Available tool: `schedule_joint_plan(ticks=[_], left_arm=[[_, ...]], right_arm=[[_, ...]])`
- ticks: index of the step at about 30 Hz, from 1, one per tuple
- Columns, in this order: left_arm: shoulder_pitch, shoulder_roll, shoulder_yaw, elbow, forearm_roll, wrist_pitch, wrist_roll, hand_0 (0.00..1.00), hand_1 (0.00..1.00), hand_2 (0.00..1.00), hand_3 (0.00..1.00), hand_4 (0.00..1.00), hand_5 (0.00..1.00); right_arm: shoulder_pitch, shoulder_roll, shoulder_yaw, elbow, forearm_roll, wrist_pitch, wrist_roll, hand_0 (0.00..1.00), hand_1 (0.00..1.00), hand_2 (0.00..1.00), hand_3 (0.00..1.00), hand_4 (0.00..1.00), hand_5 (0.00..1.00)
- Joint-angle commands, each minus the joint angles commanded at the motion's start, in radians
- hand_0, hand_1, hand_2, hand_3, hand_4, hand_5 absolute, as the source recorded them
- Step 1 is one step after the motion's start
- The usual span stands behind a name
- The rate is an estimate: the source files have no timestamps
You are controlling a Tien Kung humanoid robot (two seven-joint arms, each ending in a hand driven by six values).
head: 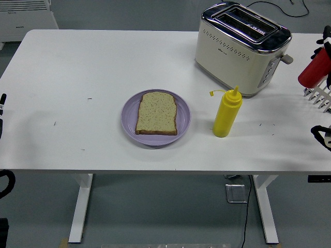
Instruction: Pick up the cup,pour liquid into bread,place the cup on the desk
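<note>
A yellow squeeze bottle (226, 113) with a nozzle cap stands upright on the white table (77, 67), right of the plate. A slice of bread (156, 113) lies flat on a purple plate (182, 124) near the table's middle. My right hand (316, 96) pokes in at the far right edge, well right of the bottle and apart from it. It is holding a red bottle. Only a black sliver of my left arm (2, 103) shows at the left edge.
A cream and chrome toaster (240, 47) stands at the back right, behind the bottle. A black cable (279, 9) runs behind it. A black piece (320, 135) shows at the right edge near the table's front.
</note>
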Motion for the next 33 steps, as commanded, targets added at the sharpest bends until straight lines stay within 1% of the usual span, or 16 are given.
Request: schedule_joint_plan(ticks=[2,3,5,8,11,17,20,21,26,27,32,33], left_arm=[[-0.002,0.000,0.000,0.000,0.000,0.000,0.000,0.780,0.732,0.727,0.659,0.516,0.942],[-0.002,0.000,0.000,0.000,0.000,0.000,0.000,0.781,0.732,0.727,0.658,0.516,0.942],[-0.003,0.000,-0.002,0.000,0.000,0.000,0.000,0.781,0.732,0.727,0.658,0.516,0.942],[-0.005,0.000,-0.001,0.000,-0.001,0.000,-0.001,0.781,0.732,0.727,0.658,0.516,0.942],[-0.006,0.000,-0.002,0.000,-0.001,0.000,-0.001,0.780,0.732,0.727,0.658,0.517,0.942],[-0.008,0.000,-0.003,0.000,-0.001,0.000,-0.001,0.780,0.732,0.727,0.658,0.516,0.941],[-0.008,0.000,-0.003,0.000,-0.001,-0.001,0.000,0.780,0.732,0.727,0.658,0.516,0.941],[-0.008,0.000,-0.003,0.000,-0.001,-0.001,-0.001,0.781,0.732,0.726,0.658,0.516,0.941],[-0.009,0.000,-0.003,0.000,-0.001,-0.001,-0.001,0.781,0.732,0.726,0.658,0.516,0.941],[-0.009,0.000,-0.003,0.000,-0.001,-0.001,-0.001,0.781,0.732,0.726,0.658,0.517,0.941],[-0.010,0.000,-0.004,0.000,-0.001,-0.001,-0.001,0.781,0.732,0.726,0.658,0.517,0.941],[-0.010,0.000,-0.004,0.000,-0.001,-0.001,-0.001,0.781,0.732,0.727,0.659,0.517,0.942]], right_arm=[[-0.011,0.002,-0.022,-0.011,0.003,-0.009,0.038,0.147,0.218,0.331,0.401,0.574,0.261],[-0.013,0.002,-0.025,-0.013,0.003,-0.010,0.046,0.142,0.215,0.328,0.400,0.571,0.263],[-0.026,0.003,-0.062,-0.028,-0.004,-0.023,0.089,0.142,0.215,0.328,0.400,0.571,0.263],[-0.043,0.012,-0.109,-0.046,-0.010,-0.037,0.152,0.142,0.215,0.328,0.400,0.571,0.263],[-0.054,0.021,-0.148,-0.062,-0.011,-0.059,0.194,0.142,0.205,0.326,0.400,0.572,0.268],[-0.067,0.027,-0.226,-0.079,-0.020,-0.077,0.249,0.141,0.205,0.326,0.399,0.570,0.267],[-0.071,0.031,-0.256,-0.089,-0.012,-0.078,0.269,0.141,0.205,0.326,0.399,0.570,0.267],[-0.072,0.034,-0.267,-0.094,-0.004,-0.077,0.278,0.139,0.202,0.321,0.397,0.567,0.293],[-0.074,0.041,-0.313,-0.114,0.024,-0.076,0.313,0.139,0.202,0.321,0.397,0.567,0.293],[-0.073,0.041,-0.319,-0.116,0.027,-0.077,0.316,0.166,0.218,0.324,0.400,0.571,0.295],[-0.074,0.039,-0.355,-0.118,0.034,-0.079,0.321,0.166,0.218,0.324,0.400,0.571,0.295],[-0.074,0.040,-0.360,-0.118,0.036,-0.080,0.322,0.225,0.253,0.346,0.406,0.573,0.293]])
